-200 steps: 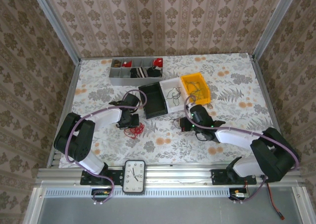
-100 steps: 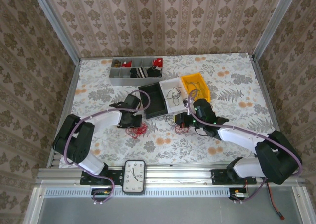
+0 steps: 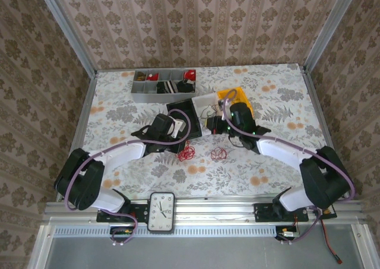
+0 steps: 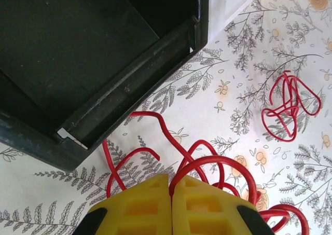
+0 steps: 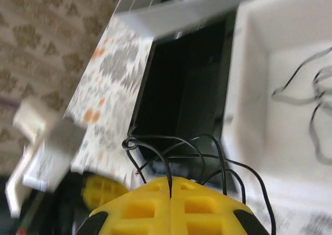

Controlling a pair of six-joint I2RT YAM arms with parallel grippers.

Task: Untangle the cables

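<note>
My left gripper (image 4: 171, 185) is shut on a red cable (image 4: 207, 162) whose loops spread over the floral table just below the black bin (image 4: 98, 53). From above, that gripper (image 3: 178, 139) sits at the bin's near corner with the red cable (image 3: 188, 152) beside it. A second red clump (image 4: 288, 105) lies loose to the right, on the table (image 3: 218, 153). My right gripper (image 5: 170, 185) is shut on a thin black cable (image 5: 176, 147), held over the near end of the white bin (image 5: 280, 64). From above, the right gripper (image 3: 212, 123) is over the near end of the white bin.
Thin dark wires (image 5: 311, 95) lie in the white bin (image 3: 205, 100). A yellow bin (image 3: 237, 95) stands to its right. A grey divided organiser (image 3: 163, 82) with small parts is at the back. A clock (image 3: 161, 211) sits at the near edge.
My left gripper has carried its red cable to the right, up to the black bin's corner. My right gripper has risen toward the bins with the black cable, leaving a red clump on the table.
</note>
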